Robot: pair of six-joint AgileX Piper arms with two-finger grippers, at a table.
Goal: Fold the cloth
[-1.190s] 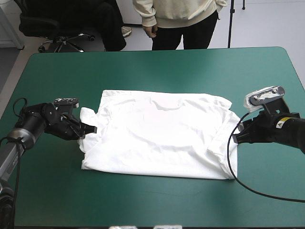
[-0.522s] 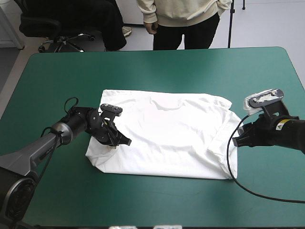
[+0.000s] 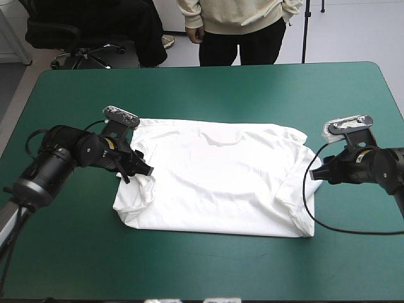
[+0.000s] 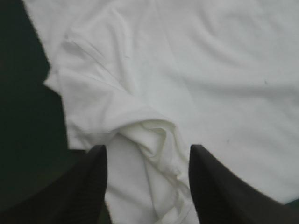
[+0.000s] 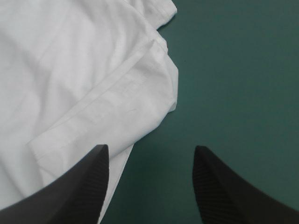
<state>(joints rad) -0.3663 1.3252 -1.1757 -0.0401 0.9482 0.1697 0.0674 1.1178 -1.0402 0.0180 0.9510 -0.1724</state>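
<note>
The white T-shirt (image 3: 221, 183) lies spread flat near the middle of the counter (image 3: 208, 88), collar toward the far edge and hem toward the near edge. Its side nearest the counter's left edge is turned in over the body and looks rumpled (the rest lies fairly smooth). The left end effector (image 3: 142, 170) hovers well above that rumpled side, and the left wrist view shows its black fingers (image 4: 88, 186) standing apart, not clamped on anything, with a bunched fold (image 4: 154, 135) of white fabric lying between them and the shirt's body stretching ahead. The right end effector (image 3: 317, 175) is just beside the shirt's opposite side, toward the counter's right edge. Its fingers (image 5: 79, 186) are also spread apart and grip nothing: one stands over the hemmed right sleeve (image 5: 117, 93), the other over the bare teal-green cover (image 5: 233, 70), so the sleeve's edge runs into the gap between them.
</note>
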